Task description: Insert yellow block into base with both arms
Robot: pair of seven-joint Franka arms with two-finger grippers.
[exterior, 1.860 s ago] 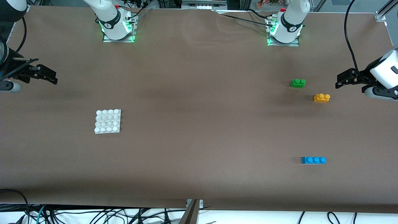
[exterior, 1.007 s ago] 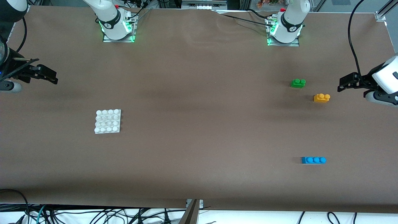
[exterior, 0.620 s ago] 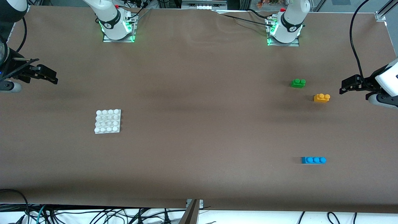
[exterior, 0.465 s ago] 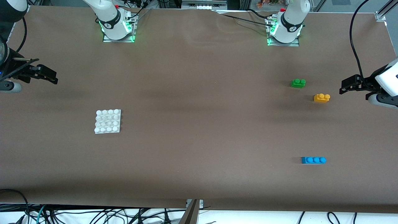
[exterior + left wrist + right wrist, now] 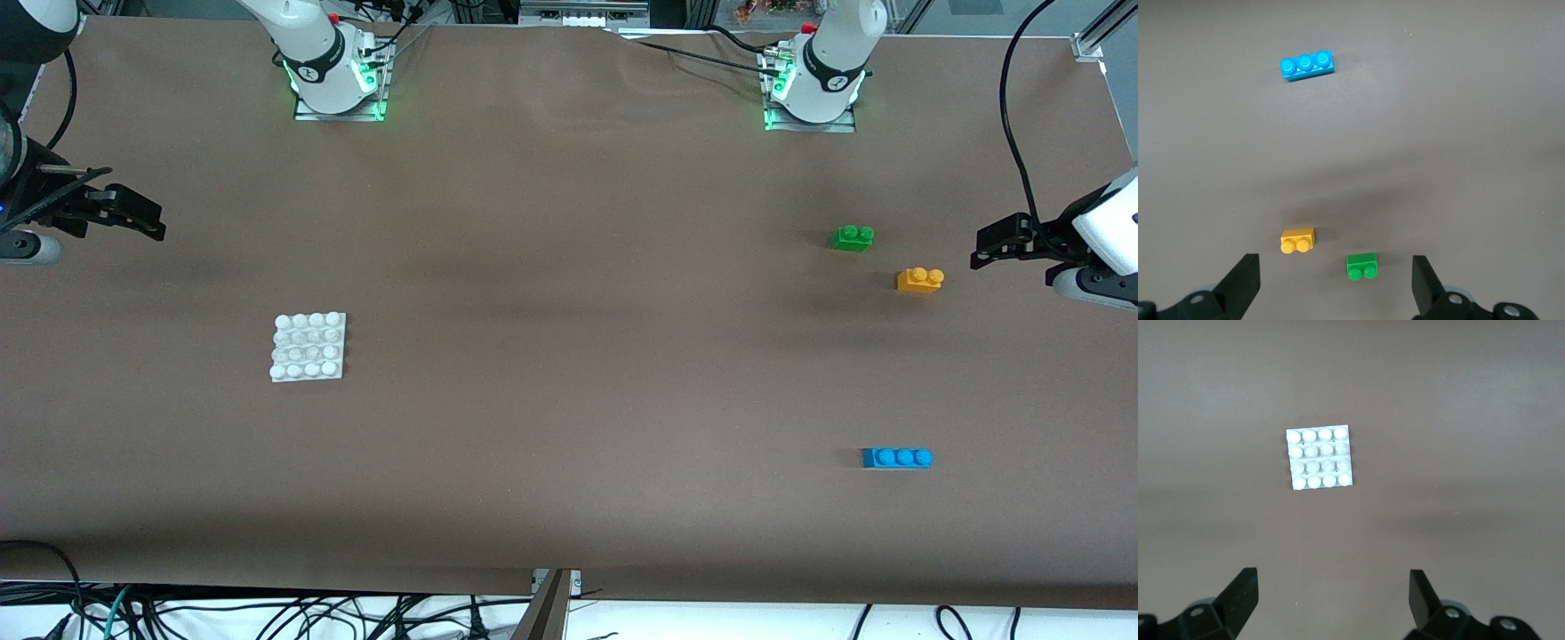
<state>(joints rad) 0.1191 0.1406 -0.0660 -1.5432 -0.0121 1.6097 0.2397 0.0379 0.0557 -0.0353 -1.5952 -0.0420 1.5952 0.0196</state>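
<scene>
The yellow block [image 5: 920,280] lies on the table at the left arm's end; it also shows in the left wrist view [image 5: 1298,241]. The white studded base [image 5: 308,348] lies at the right arm's end; the right wrist view shows it too [image 5: 1319,458]. My left gripper [image 5: 982,247] hangs open and empty above the table beside the yellow block, toward the table's end. In its own view the left gripper [image 5: 1336,283] has jaws wide apart. My right gripper [image 5: 147,222] is open and empty above the table's end, apart from the base; its own view [image 5: 1333,593] shows bare table between the jaws.
A green two-stud brick [image 5: 853,237] lies just farther from the front camera than the yellow block. A blue three-stud brick [image 5: 897,458] lies nearer the front camera. Both arm bases [image 5: 331,76] [image 5: 813,84] stand along the table's top edge.
My left gripper has drifted toward the table's end and slightly lower in the front view, away from the yellow block. The right arm and all bricks have not moved.
</scene>
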